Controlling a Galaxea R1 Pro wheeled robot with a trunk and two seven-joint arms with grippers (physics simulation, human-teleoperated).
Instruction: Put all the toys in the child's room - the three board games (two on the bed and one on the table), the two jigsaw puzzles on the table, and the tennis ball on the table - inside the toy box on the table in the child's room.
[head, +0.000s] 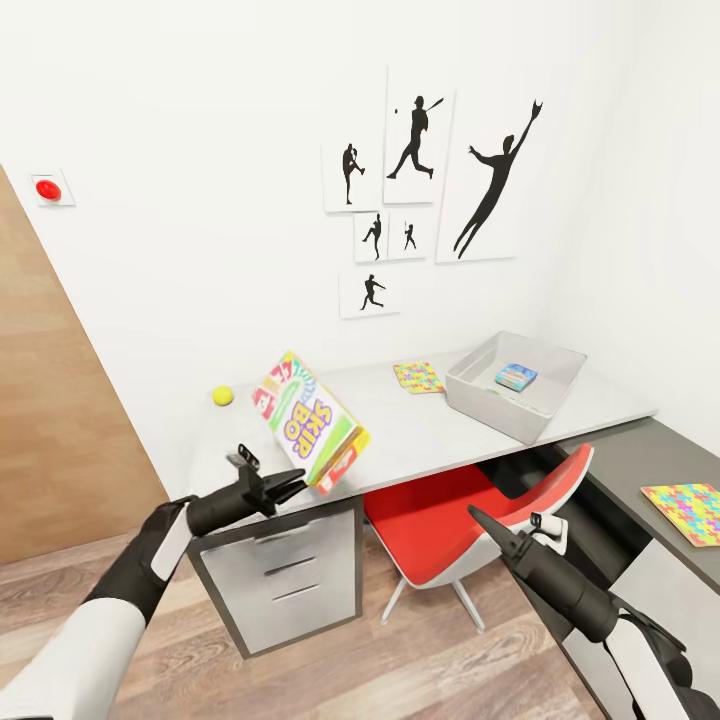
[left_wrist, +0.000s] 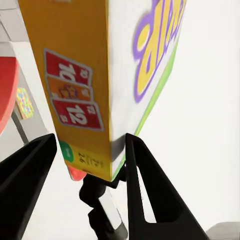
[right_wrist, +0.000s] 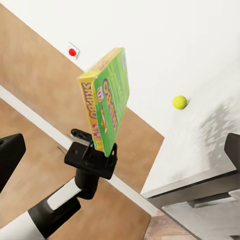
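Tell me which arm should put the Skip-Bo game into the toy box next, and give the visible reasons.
Left. The left gripper is already shut on the board game, held tilted above the table. The right gripper is open and empty, low by the red chair. The toy box lies further right along the table.

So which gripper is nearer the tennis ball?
Left. The left gripper, holding the board game, is just below the tennis ball; the right gripper sits far across, by the chair.

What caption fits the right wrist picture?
Left gripper holds the Skip-Bo board game upright beside the table, tennis ball beyond.
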